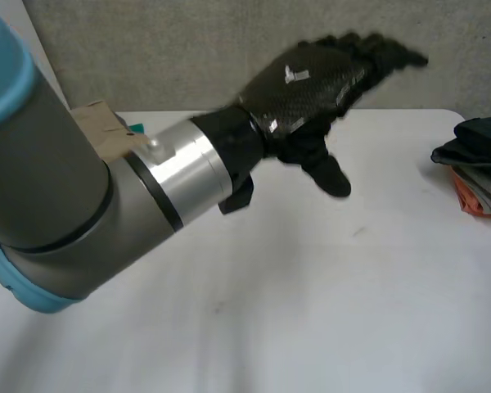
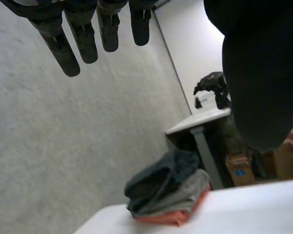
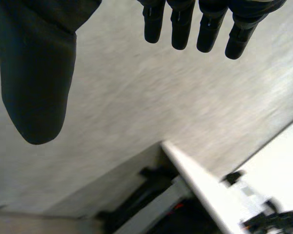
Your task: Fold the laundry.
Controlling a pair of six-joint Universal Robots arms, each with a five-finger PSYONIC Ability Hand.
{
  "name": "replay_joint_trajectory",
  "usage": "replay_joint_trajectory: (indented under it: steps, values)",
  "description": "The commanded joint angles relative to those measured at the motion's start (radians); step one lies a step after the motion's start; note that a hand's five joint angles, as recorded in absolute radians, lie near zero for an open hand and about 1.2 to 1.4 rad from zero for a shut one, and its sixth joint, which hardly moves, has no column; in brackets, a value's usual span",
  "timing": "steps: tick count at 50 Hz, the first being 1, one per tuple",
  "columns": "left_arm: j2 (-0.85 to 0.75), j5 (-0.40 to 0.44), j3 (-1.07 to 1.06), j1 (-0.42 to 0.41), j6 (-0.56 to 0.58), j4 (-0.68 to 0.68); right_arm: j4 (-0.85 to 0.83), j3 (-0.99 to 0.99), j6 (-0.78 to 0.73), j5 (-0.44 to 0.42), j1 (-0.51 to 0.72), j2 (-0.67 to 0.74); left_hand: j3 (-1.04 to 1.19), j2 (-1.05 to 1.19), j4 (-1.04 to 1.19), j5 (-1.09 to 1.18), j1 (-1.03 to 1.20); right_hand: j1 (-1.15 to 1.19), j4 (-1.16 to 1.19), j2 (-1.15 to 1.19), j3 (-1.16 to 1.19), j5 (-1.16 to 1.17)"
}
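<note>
Black weave-patterned left hand [image 1: 311, 82], white table [image 1: 311, 286], dark blue, grey and orange laundry stack [image 1: 479, 168], grey wall [image 1: 147, 49]

Head cam over table [image 1: 311, 286], L wrist cam shares clothes pile [image 1: 479, 176] [image 2: 168, 195]

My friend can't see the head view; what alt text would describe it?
The robot's left hand, black and open, hovers empty above a white table. A stack of folded clothes, dark over grey over orange, sits at its right edge.

You're seeing soft, even light: the white table [image 1: 327, 295] reads bright, the wall [image 1: 172, 49] past its far edge duller, the left hand [image 1: 311, 82] faintly glossy.
</note>
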Motion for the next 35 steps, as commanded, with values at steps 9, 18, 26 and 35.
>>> replay_joint_trajectory:
  steps: [9,18,26,35]
  values:
    - [0.087,-0.364,0.162,0.276,-0.055,0.03,-0.438,0.284,0.24,-0.196,0.514,-0.301,-0.028,-0.021,-0.02,-0.035,-0.005,-0.073,-0.036,-0.041,-0.04,-0.042]
    - [-0.071,-0.373,0.076,0.532,0.344,0.025,-0.408,0.628,0.174,-0.272,0.852,-0.298,-0.038,-0.03,-0.029,-0.045,-0.015,-0.073,-0.036,-0.041,-0.04,-0.042]
    - [-0.428,-0.364,0.135,0.684,0.566,0.136,-0.317,0.818,-0.063,-0.253,0.952,-0.186,-0.038,-0.03,-0.029,-0.045,-0.015,-0.073,-0.036,-0.041,-0.04,-0.042]
    - [-0.781,-0.326,0.331,0.712,0.568,0.269,-0.316,0.897,-0.099,-0.229,0.94,-0.17,-0.011,-0.004,-0.002,-0.018,0.012,-0.073,-0.036,-0.041,-0.04,-0.042]
